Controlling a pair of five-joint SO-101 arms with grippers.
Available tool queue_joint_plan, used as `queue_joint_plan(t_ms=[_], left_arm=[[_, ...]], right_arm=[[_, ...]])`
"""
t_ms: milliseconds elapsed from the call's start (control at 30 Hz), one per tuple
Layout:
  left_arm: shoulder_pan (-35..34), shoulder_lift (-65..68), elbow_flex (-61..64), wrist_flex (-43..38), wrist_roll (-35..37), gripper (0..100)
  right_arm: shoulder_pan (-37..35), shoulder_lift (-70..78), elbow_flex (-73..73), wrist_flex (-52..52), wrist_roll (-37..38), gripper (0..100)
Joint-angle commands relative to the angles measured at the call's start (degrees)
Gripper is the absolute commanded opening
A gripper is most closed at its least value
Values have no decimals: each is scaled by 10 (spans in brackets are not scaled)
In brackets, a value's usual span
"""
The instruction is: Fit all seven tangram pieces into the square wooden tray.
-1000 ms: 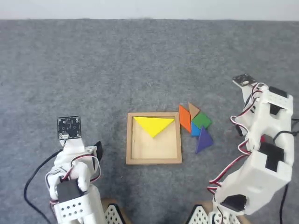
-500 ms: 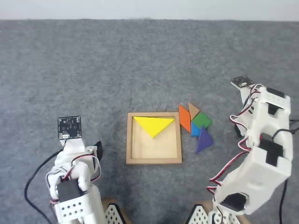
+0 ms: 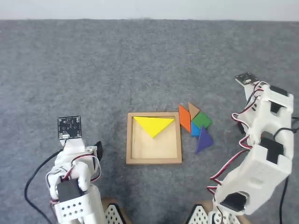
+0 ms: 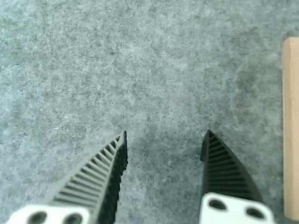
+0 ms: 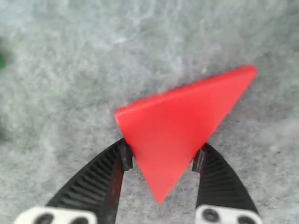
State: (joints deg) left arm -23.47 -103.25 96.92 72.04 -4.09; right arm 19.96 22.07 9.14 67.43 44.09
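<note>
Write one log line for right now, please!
left gripper: open, over carpet | right gripper: holding red triangle | tray: yellow triangle inside | loose pieces: five beside tray

You see grey cloth on the table (image 3: pixel 93 70), rough and matt like felt. The tray (image 3: pixel 154 161) is pale, smooth wood. The red triangle (image 5: pixel 182 126) looks smooth, slightly glossy. The left hand (image 4: pixel 166 134) and the right hand (image 5: pixel 162 157) have ribbed black plastic fingers (image 4: pixel 98 177).
</note>
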Motion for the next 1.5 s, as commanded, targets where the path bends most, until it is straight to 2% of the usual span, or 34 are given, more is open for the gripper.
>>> queue_joint_plan(t_ms=[0,200,333,467,567,667,800,867,1000,1067,1467], left_arm=[[-3,-9,-5,3,5,245],[-3,-9,-5,3,5,245],[-3,-9,-5,3,5,245],[-3,-9,-5,3,5,245],[-3,-9,-5,3,5,245],[-3,-9,-5,3,5,245],[-3,-9,-5,3,5,245],[-3,-9,-5,3,5,245],[-3,-9,-5,3,5,245],[-3,-9,-5,3,5,245],[-3,-9,-5,3,5,245]], right_arm=[[-4,0,-4,-6,-8,143],[-4,-77,-3,12,-127,149],[-51,-131,-4,31,-237,161],[-92,-137,-4,32,-341,301],[-89,-137,0,32,-360,384],[-84,-137,-11,25,-380,347],[-101,-114,-67,30,-508,273],[-106,-86,-94,32,-581,302],[-103,-13,-146,31,-693,441],[-102,24,-164,31,-699,484],[-103,102,-210,65,-701,485]])
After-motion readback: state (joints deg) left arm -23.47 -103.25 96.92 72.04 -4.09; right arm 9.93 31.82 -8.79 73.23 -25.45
